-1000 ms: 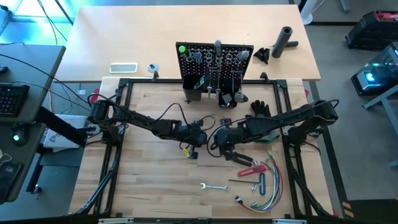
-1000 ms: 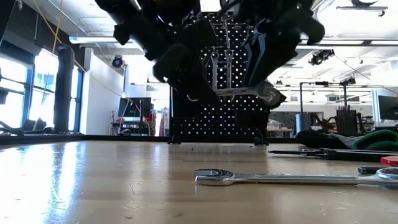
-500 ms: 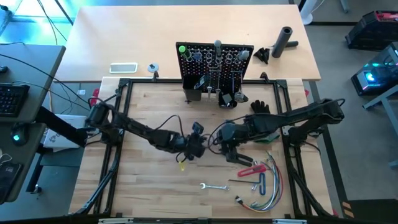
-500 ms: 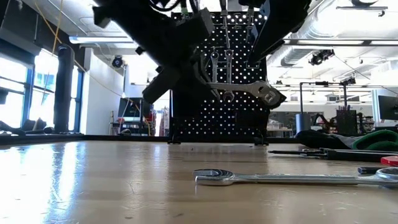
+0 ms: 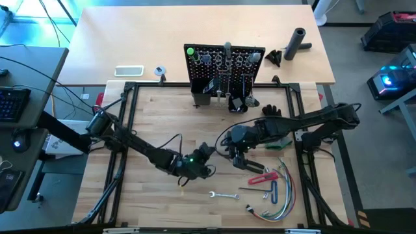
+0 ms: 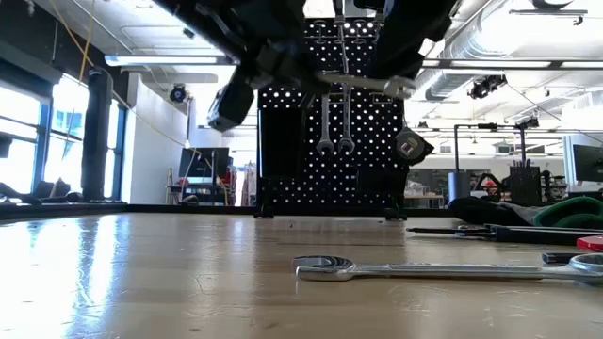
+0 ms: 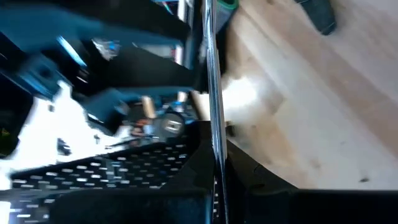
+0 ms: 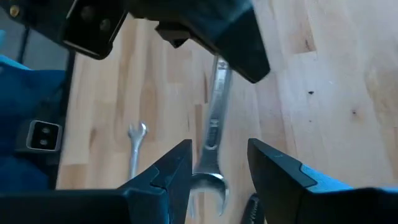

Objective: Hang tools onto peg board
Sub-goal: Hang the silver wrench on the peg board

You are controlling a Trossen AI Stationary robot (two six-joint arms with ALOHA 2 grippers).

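- Nearest the front edge of the pale wooden worktop (image 5: 149, 201) lie a small silver open-ended wrench (image 5: 223, 194) and, to its right, a looped bundle of coloured wires (image 5: 281, 193). Just behind them is a red-handled tool (image 5: 262, 177).
- Mid-worktop, the left end effector (image 7: 216, 163) is clamped on a long silver combination wrench (image 8: 214, 130) and holds it in the air, roughly level in the low view.
- Just beside it, the right end effector (image 8: 217, 155) has its fingers (image 8: 177, 165) apart on either side of that wrench's open end, not gripping it.
- Farther back, near the right arm, a black glove (image 5: 272, 112) lies on the wood.
- Beyond it, the black upright perforated peg board (image 5: 224, 65) stands on its base. Two silver wrenches (image 6: 333, 118) hang side by side on its face, and a green-handled screwdriver (image 5: 190, 51) sits at its top left corner.
- Farthest back, a black cylinder (image 5: 298, 43) stands on the rear table.
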